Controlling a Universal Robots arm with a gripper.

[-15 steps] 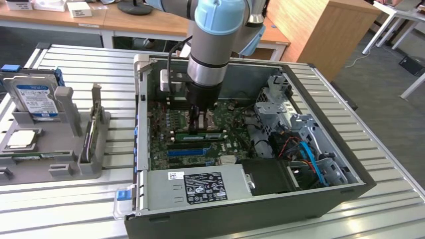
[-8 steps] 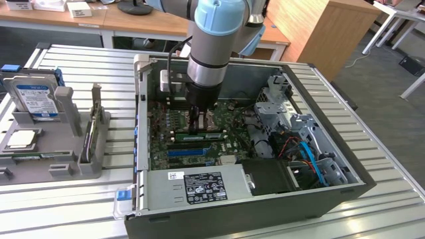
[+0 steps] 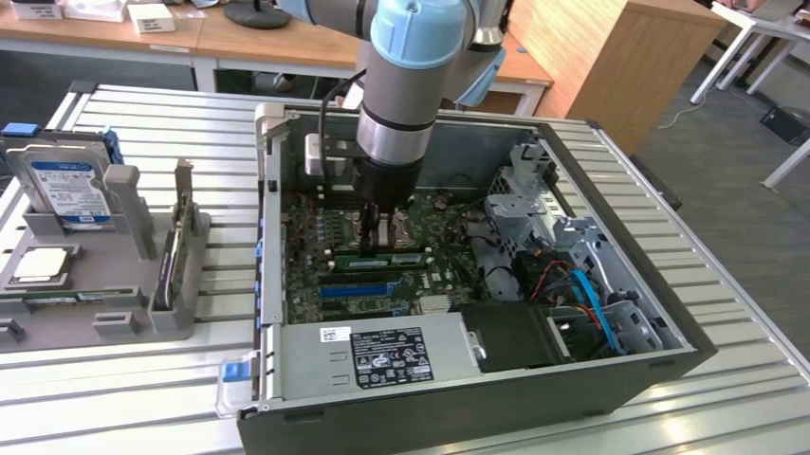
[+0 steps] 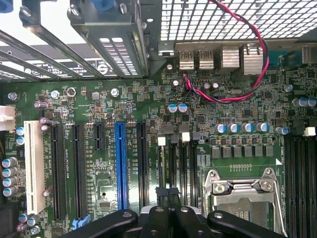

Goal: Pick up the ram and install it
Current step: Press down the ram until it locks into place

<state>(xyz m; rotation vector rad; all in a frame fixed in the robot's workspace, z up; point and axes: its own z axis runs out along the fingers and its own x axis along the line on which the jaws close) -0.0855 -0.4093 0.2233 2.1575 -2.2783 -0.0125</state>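
The ram (image 3: 386, 257), a narrow green stick with a pale label, lies edge-up along a memory slot on the motherboard (image 3: 322, 242) inside the open computer case (image 3: 633, 379). It sits between the blue slot (image 3: 355, 289) and the processor socket. My gripper (image 3: 371, 242) reaches straight down into the case, shut, with its fingertips on the ram's top edge near its middle. In the wrist view the black gripper (image 4: 167, 193) hangs over the dark memory slots (image 4: 181, 163), beside the blue slot (image 4: 120, 168) and the socket frame (image 4: 242, 191).
A grey fixture (image 3: 89, 284) on the exterior view's left holds a silver hard drive (image 3: 66, 190) and an upright card (image 3: 171, 256). Inside the case are a power supply (image 3: 379, 355), drive cages (image 3: 532, 209), blue cables (image 3: 595, 303) and a red-black wire (image 4: 257, 64).
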